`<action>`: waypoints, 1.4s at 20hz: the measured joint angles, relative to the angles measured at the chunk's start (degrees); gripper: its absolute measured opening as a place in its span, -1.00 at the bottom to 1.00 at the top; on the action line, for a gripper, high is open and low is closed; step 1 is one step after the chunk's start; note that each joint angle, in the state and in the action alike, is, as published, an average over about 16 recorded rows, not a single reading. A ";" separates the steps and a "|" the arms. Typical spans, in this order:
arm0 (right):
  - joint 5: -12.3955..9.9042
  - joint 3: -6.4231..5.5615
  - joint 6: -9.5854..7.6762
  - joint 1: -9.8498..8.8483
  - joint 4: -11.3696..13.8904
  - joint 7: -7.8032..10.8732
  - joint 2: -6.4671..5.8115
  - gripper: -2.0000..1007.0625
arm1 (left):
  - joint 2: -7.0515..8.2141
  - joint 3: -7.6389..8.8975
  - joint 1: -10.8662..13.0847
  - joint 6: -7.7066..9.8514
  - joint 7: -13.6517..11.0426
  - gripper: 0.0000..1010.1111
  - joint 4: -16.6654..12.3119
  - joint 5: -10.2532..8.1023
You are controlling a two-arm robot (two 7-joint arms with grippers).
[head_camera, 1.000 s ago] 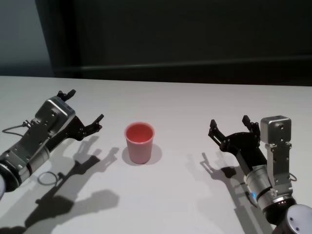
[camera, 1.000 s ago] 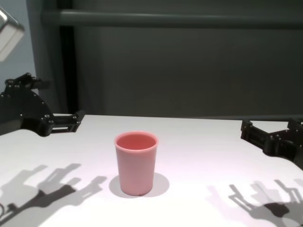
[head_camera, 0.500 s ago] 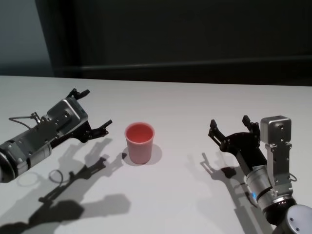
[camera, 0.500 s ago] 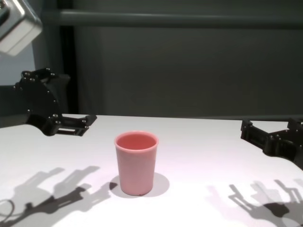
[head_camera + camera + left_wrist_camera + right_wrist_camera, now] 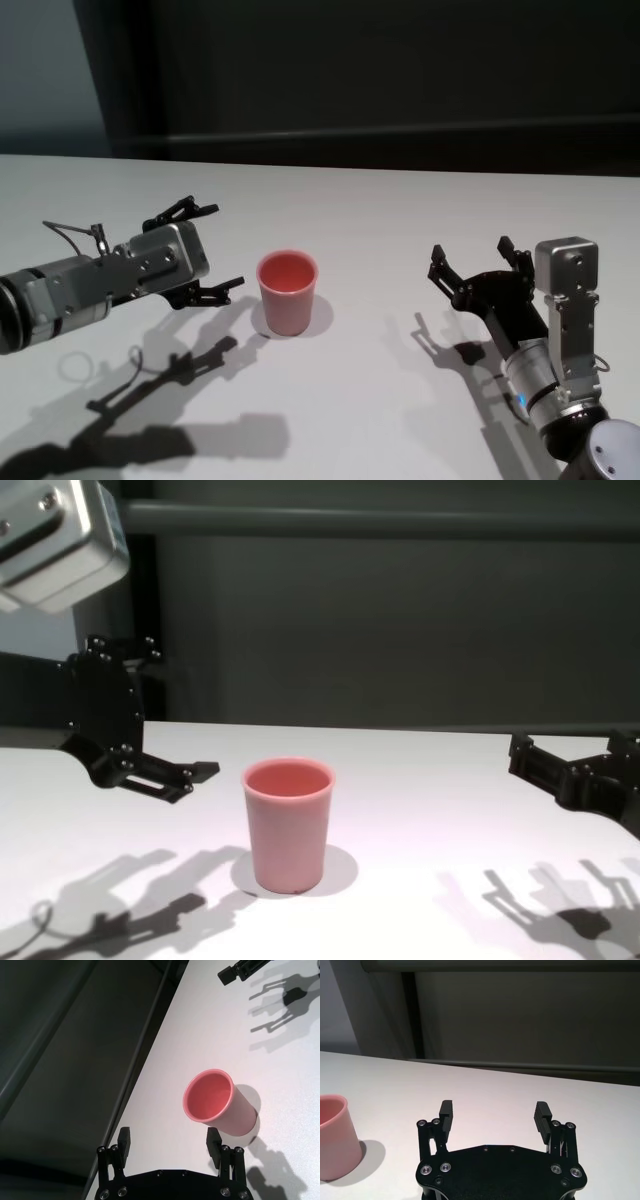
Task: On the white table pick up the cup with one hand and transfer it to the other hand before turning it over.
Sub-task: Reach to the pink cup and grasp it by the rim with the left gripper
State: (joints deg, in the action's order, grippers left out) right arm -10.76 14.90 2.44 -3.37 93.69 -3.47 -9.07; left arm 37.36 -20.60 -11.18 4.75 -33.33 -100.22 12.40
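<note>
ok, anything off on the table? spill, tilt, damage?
Nothing stands out. The cup stands upright and empty on the white table. The left hand is open beside it, not touching; the right hand is open, well clear.

My left gripper point(image 5: 169, 1141): black, two fingers point(image 5: 124, 1141) spread wide apart, nothing between them.

Small smooth pink plastic cup point(image 5: 219, 1103): standing upright on its base, open mouth facing up, apart from my fingers and lying ahead of the right one.

Wide matte white table point(image 5: 200, 1035): carries the cup and its shadow; its far edge meets a dark wall.

My right gripper point(image 5: 243, 968): black, seen far off beyond the cup, with its shadow cast on the table.
</note>
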 joint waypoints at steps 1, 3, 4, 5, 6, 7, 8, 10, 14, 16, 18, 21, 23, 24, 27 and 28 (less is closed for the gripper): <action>0.00 0.00 0.00 0.00 0.00 0.00 0.00 0.99 | 0.51 -0.58 -0.55 0.12 -0.81 0.98 -0.14 0.20; 0.00 0.00 0.00 0.00 0.00 0.00 0.00 0.99 | 1.40 -1.74 -1.68 0.35 -2.35 0.98 -0.34 0.62; 0.00 0.00 0.00 0.00 0.00 0.00 0.00 0.99 | 1.79 -2.32 -2.25 0.46 -3.08 0.98 -0.42 0.85; 0.00 0.00 0.00 0.00 0.00 0.00 0.00 0.99 | 2.16 -2.92 -2.86 0.58 -3.82 0.98 -0.48 1.12; 0.00 0.00 0.00 0.00 0.00 0.00 0.00 0.99 | 2.48 -3.50 -3.47 0.68 -4.53 0.98 -0.53 1.36; 0.00 0.00 0.00 0.00 0.00 0.00 0.00 0.99 | 2.79 -4.12 -4.11 0.78 -5.27 0.98 -0.57 1.65; 0.00 0.00 0.00 0.00 0.00 0.00 0.00 0.99 | 3.07 -4.73 -4.75 0.88 -5.94 0.98 -0.59 1.96; 0.00 0.00 0.00 0.00 0.00 0.00 0.00 0.99 | 3.58 -6.01 -6.09 1.07 -7.32 0.98 -0.62 2.71; 0.00 0.00 0.00 0.00 0.00 0.00 0.00 0.99 | 4.39 -8.82 -9.02 1.41 -10.15 0.98 -0.57 4.63; 0.00 0.00 0.00 0.00 0.00 0.00 0.00 0.99 | 4.68 -10.28 -10.58 1.53 -11.52 0.98 -0.44 5.75; 0.00 0.00 0.00 0.00 0.00 0.00 0.00 0.99 | 4.87 -11.80 -12.20 1.62 -12.85 0.98 -0.23 7.00; 0.00 0.00 0.00 0.00 0.00 0.00 0.00 0.99 | 4.97 -14.07 -14.56 1.70 -14.73 0.98 0.23 8.96; 0.00 0.00 0.00 0.00 0.00 0.00 0.00 0.99 | 4.88 -15.57 -16.10 1.70 -15.95 0.98 0.62 10.24; 0.00 0.00 0.00 0.00 0.00 0.00 0.00 0.99 | 4.80 -16.29 -16.85 1.68 -16.58 0.98 0.82 10.83; 0.00 0.00 0.00 0.00 0.00 0.00 0.00 0.99 | 4.39 -18.38 -19.02 1.49 -18.33 0.98 1.51 12.34; 0.00 0.00 0.00 0.00 0.00 0.00 0.00 0.99 | 4.21 -19.04 -19.71 1.40 -18.87 0.98 1.76 12.80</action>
State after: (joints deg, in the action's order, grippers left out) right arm -10.76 14.90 2.44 -3.37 93.69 -3.47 -9.07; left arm 41.57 -39.65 -30.89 6.14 -52.20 -98.46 25.21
